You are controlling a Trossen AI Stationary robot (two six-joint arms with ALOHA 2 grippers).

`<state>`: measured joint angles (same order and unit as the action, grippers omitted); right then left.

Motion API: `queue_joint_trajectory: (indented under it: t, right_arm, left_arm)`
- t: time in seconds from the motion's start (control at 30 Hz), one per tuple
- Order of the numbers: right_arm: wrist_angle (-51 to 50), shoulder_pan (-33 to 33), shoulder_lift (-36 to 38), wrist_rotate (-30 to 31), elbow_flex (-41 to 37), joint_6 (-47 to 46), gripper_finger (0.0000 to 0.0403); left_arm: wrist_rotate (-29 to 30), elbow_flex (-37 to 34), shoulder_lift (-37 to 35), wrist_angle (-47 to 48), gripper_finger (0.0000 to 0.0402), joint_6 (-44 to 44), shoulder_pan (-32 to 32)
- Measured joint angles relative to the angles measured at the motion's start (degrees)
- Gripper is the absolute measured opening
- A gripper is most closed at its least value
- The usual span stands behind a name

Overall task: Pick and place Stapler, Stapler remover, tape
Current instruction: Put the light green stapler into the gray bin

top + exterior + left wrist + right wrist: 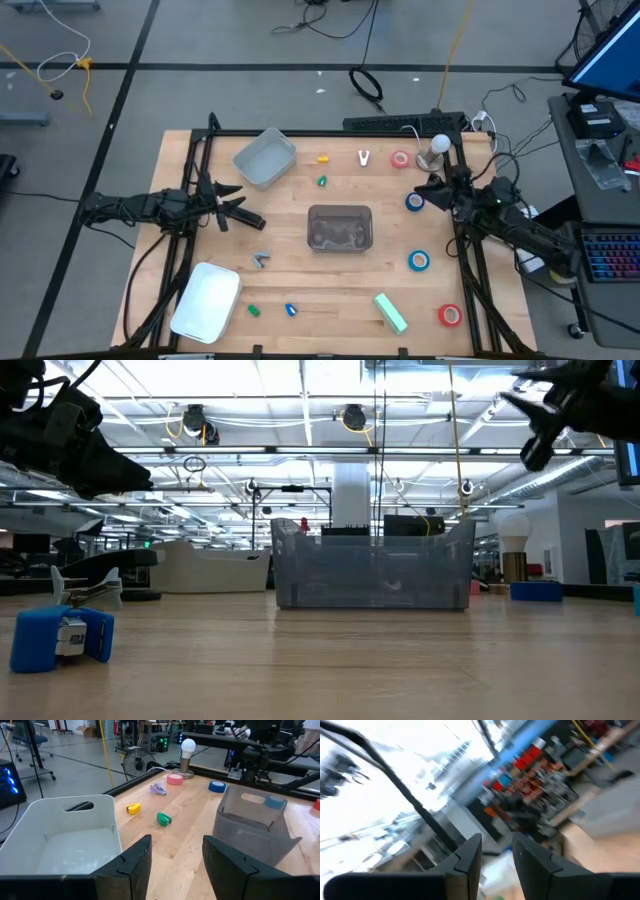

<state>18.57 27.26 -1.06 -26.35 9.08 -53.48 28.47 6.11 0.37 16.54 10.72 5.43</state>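
The mint-green stapler [390,311] lies flat near the table's near edge, right of centre. Tape rolls lie flat on the right side: pink [401,159], blue [414,202], teal-blue [419,261] and red [450,315]. A small grey clip-like tool [261,259] lies left of centre; whether it is the stapler remover I cannot tell. My left gripper [238,206] [177,855] hovers open over the table's left side. My right gripper [432,189] [497,852] is raised and open, close to the blue roll. Neither holds anything.
A clear bin [340,227] [375,565] stands at the table's centre, a grey bin [265,157] [65,840] far left of it and a white tray [207,300] near left. Small yellow [322,157], green [322,181] and blue [290,310] pieces are scattered. A lamp bulb [439,145] stands far right.
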Motion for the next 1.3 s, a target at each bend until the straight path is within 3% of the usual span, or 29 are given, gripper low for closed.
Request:
queue_joint_trajectory:
  t: [0.13, 0.33, 0.57, 0.67, 0.97, 1.3]
  right_arm:
    - [6.32, -3.05, -1.28, 1.85, 0.03, -2.25, 0.0100]
    - [7.84, -5.07, -3.44, 5.95, 0.04, -0.95, 0.0100]
    - [8.23, -5.26, -4.35, 21.27, 0.04, -4.24, 0.0100]
    - [8.20, -5.24, -4.38, 24.93, 0.04, -3.98, 0.0100]
    - [9.08, -5.26, -7.80, 21.31, 0.04, 3.27, 0.0100]
    - [10.27, -13.74, -26.33, 13.01, 8.25, 7.51, 0.0100]
  left_arm:
    - [0.02, 0.00, 0.00, 0.15, 0.0175, -0.11, 0.00]
    - [0.04, 0.00, 0.00, 0.15, 0.0175, -1.75, 0.01]
    - [0.04, 0.00, 0.02, 0.15, 0.0175, -4.95, 0.00]
    - [0.04, 0.00, 0.00, 0.15, 0.0175, -5.03, 0.00]
    - [0.07, 0.01, 0.00, 0.15, 0.0175, -5.03, 0.02]
    - [0.07, 0.00, 0.00, 0.15, 0.0175, -4.98, 0.00]
